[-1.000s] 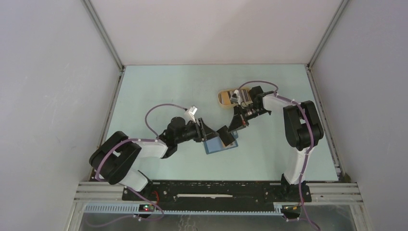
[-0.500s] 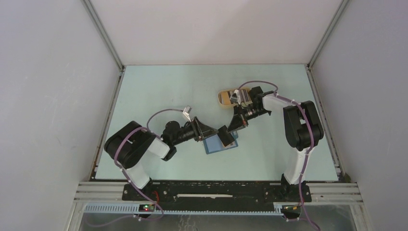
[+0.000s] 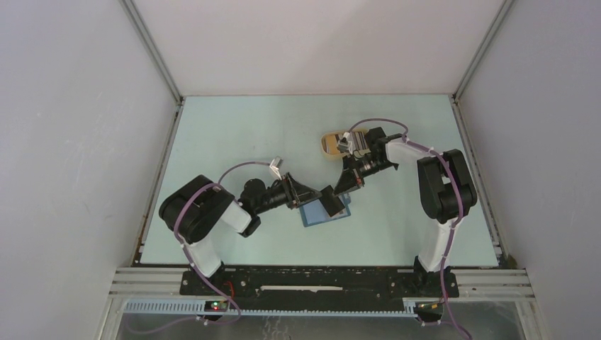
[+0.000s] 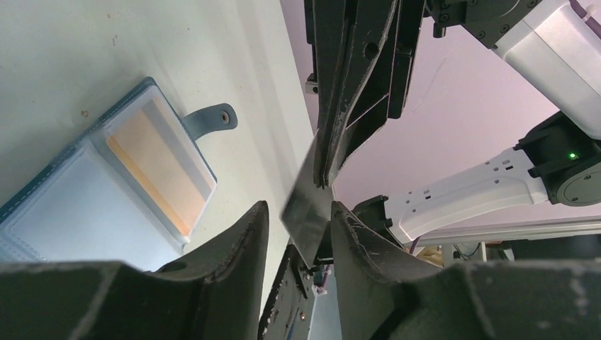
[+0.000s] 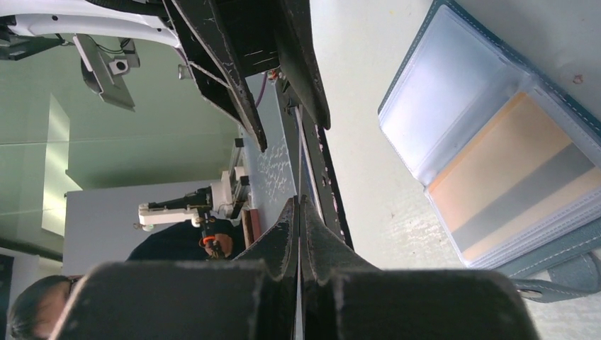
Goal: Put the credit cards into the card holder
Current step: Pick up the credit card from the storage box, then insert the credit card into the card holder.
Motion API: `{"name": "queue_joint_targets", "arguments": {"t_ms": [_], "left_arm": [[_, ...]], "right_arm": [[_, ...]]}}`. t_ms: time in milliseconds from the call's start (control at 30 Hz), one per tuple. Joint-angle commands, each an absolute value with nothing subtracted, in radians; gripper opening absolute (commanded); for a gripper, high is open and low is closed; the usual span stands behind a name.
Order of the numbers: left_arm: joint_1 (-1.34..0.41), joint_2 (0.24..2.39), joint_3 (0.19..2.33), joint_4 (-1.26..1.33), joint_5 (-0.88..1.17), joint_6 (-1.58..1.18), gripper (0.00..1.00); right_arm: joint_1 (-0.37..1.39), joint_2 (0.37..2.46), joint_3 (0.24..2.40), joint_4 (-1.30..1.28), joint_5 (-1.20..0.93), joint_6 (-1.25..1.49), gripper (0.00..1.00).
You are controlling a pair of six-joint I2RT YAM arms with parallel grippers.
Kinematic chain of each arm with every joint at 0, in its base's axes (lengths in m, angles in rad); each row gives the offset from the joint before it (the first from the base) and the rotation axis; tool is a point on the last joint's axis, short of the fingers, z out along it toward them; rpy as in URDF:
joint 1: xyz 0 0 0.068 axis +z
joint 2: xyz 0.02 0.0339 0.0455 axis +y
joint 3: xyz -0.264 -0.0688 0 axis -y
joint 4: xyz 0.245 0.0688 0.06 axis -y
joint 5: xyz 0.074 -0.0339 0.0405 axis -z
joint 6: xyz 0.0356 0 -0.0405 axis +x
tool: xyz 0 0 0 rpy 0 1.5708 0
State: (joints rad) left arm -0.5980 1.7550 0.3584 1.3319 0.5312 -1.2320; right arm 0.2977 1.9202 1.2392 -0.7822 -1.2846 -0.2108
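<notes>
A dark credit card (image 4: 312, 191) hangs above the table, and my right gripper (image 5: 298, 202) is shut on its upper edge; in the right wrist view the card shows only as a thin line. My left gripper (image 4: 296, 207) is open, with the card's lower end between its fingers, close to the right one and with a gap on the other side. From above, the card (image 3: 332, 201) sits between the left gripper (image 3: 315, 193) and the right gripper (image 3: 346, 185). The teal card holder (image 3: 319, 214) lies open below them. One clear pocket (image 5: 510, 177) holds an orange and grey card.
A tan oval tray (image 3: 327, 145) with more cards stands behind the right gripper. Both forearms meet over the table's middle. Grey enclosure walls stand at the left, right and back.
The left arm has swung its elbow rightward and pushed its gripper around the card's lower end, and its jaws have narrowed. The right arm and the card holder stay where they were.
</notes>
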Motion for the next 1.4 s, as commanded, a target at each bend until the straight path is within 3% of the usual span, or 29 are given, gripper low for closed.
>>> {"name": "queue_joint_targets", "arguments": {"t_ms": [0, 200, 467, 500, 567, 633, 733, 833, 1000, 1167, 1367], "left_arm": [[-0.6, 1.756, 0.34, 1.399, 0.537, -1.229, 0.44], [-0.6, 1.74, 0.351, 1.4, 0.56, -1.231, 0.41], [-0.6, 1.739, 0.357, 1.399, 0.606, -1.225, 0.22], [-0.6, 1.741, 0.359, 1.4, 0.609, -1.224, 0.18], [-0.6, 1.745, 0.363, 1.4, 0.614, -1.22, 0.01], [-0.598, 1.747, 0.361, 1.4, 0.614, -1.211, 0.0], [-0.564, 1.753, 0.332, 1.379, 0.603, -1.172, 0.0], [-0.51, 1.775, 0.297, 1.368, 0.594, -1.143, 0.0], [-0.469, 1.79, 0.318, 1.271, 0.557, -1.072, 0.0], [-0.46, 1.761, 0.361, 1.102, 0.511, -1.002, 0.0], [-0.46, 1.755, 0.373, 1.025, 0.504, -0.972, 0.0]], "right_arm": [[0.309, 1.863, 1.269, -0.786, -1.31, -0.239, 0.0], [0.327, 1.87, 1.27, -0.787, -1.314, -0.242, 0.0], [0.327, 1.867, 1.269, -0.787, -1.308, -0.245, 0.0], [0.328, 1.868, 1.27, -0.787, -1.308, -0.247, 0.0], [0.328, 1.868, 1.27, -0.787, -1.303, -0.248, 0.0], [0.328, 1.869, 1.272, -0.791, -1.287, -0.259, 0.01], [0.314, 1.863, 1.295, -0.834, -1.209, -0.315, 0.29], [0.288, 1.824, 1.286, -0.816, -1.078, -0.338, 0.37], [0.291, 1.804, 1.252, -0.74, -0.934, -0.295, 0.27], [0.33, 1.847, 1.252, -0.723, -0.87, -0.267, 0.04], [0.361, 1.912, 1.271, -0.733, -0.794, -0.252, 0.0]]}}
